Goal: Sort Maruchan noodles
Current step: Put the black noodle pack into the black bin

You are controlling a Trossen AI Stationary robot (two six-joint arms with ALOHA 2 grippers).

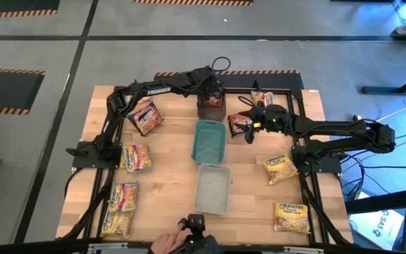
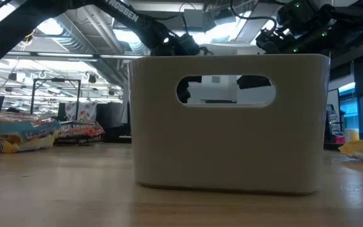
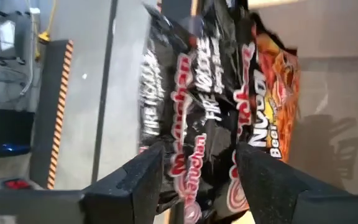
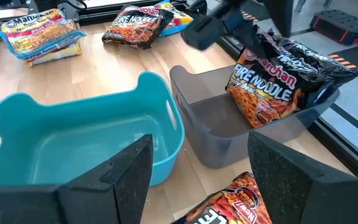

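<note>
On the wooden table (image 1: pixel 168 176), yellow packets (image 1: pixel 122 208) lie at about 8 o'clock, and another yellow packet (image 1: pixel 136 157) sits at 9. A dark red packet (image 1: pixel 146 116) lies at 10 o'clock. The left gripper (image 1: pixel 212 95) hangs over the dark grey tray (image 1: pixel 211 109) at 12 o'clock. Its fingers (image 3: pixel 138 180) are apart, and dark red packets (image 4: pixel 278 81) stick up out of that tray. Just below sit the teal tray (image 1: pixel 210 141) and then the pale tray (image 1: pixel 213 187). The right gripper (image 1: pixel 254 121) is at 1 o'clock, over another dark red packet (image 1: pixel 240 125), fingers apart and not gripping it. More yellow packets (image 1: pixel 280 169) lie at 3 and 5 o'clock.
</note>
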